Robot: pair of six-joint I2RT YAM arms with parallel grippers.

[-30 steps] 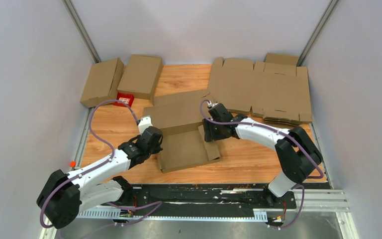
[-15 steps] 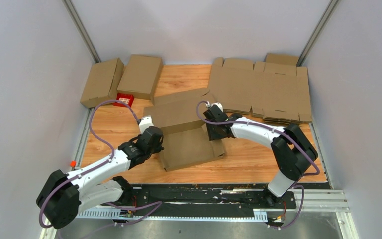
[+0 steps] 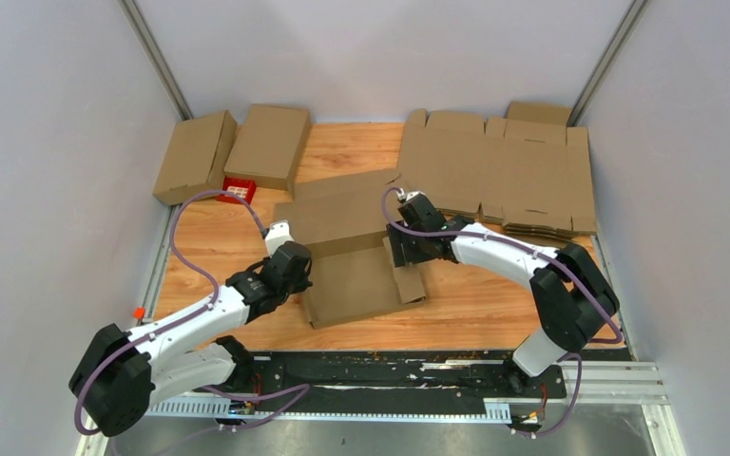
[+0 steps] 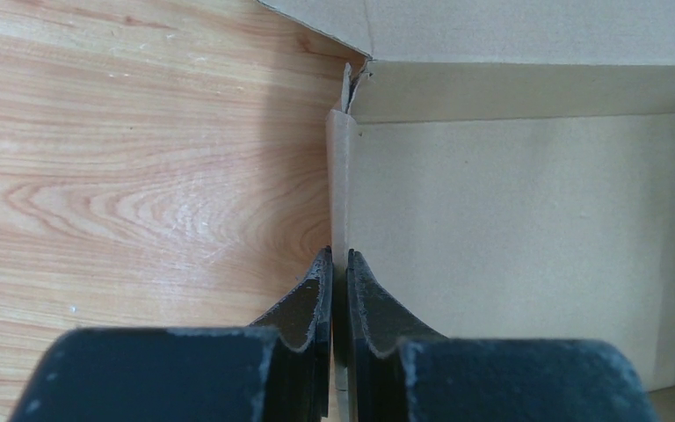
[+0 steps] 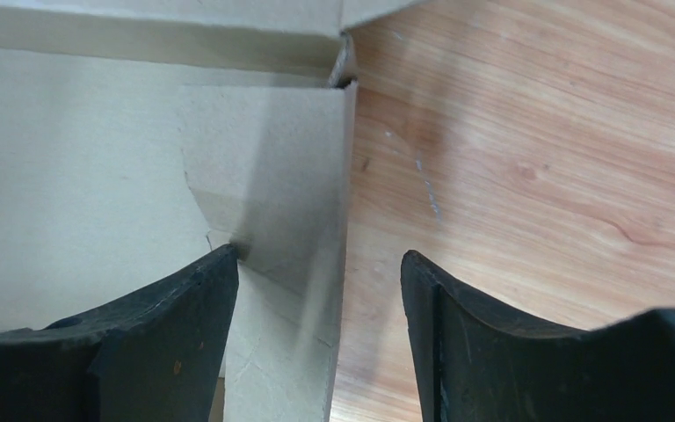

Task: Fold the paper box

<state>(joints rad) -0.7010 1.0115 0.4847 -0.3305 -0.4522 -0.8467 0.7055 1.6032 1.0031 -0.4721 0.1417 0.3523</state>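
The paper box (image 3: 356,252) is a brown cardboard blank lying partly folded in the middle of the wooden table. Its back panel is raised. My left gripper (image 3: 297,269) is at the box's left edge, shut on the thin upright left side wall (image 4: 341,185); both fingers (image 4: 312,299) press flat against it. My right gripper (image 3: 407,249) is at the box's right edge. It is open and straddles the raised right side flap (image 5: 290,176), which leans between the fingers. The left finger (image 5: 185,308) touches the flap's inner face; the right finger stands apart over bare wood.
Two folded cardboard boxes (image 3: 195,155) (image 3: 269,144) sit at the back left, with a small red object (image 3: 238,188) just in front of them. A stack of flat box blanks (image 3: 499,176) fills the back right. Grey walls close in both sides.
My right gripper's jaws opened somewhat wider at the right flap. The box's near right corner shifted slightly to the right and back. The left gripper has kept its grip.
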